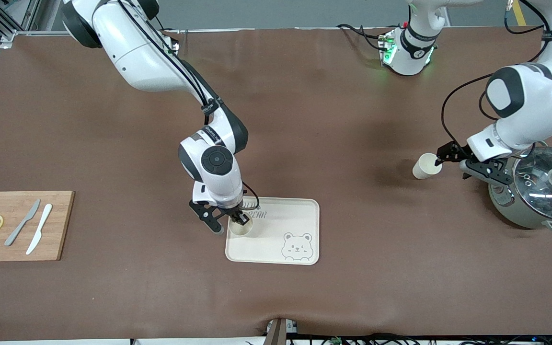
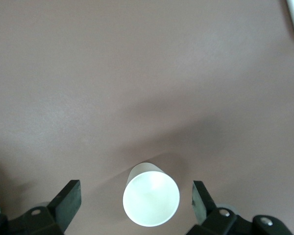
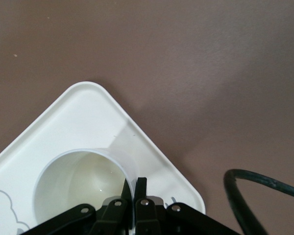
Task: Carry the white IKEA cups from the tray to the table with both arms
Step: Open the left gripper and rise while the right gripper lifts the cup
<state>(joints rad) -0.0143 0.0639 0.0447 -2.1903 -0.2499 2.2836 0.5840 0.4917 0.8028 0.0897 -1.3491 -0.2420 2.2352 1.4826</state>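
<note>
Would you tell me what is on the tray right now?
One white cup stands on the tray, its rim pinched by the right claw. The claw covers some printed lettering; the bear face shows.

One cup (image 1: 240, 226) on tray (image 1: 300, 215), other cup (image 1: 424, 166) on table (image 1: 304, 120)

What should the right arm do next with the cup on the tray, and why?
Probably lift straight up. The right gripper is shut on the rim of the cup on the tray, which still stands on the tray; the other cup already stands on the table.
</note>
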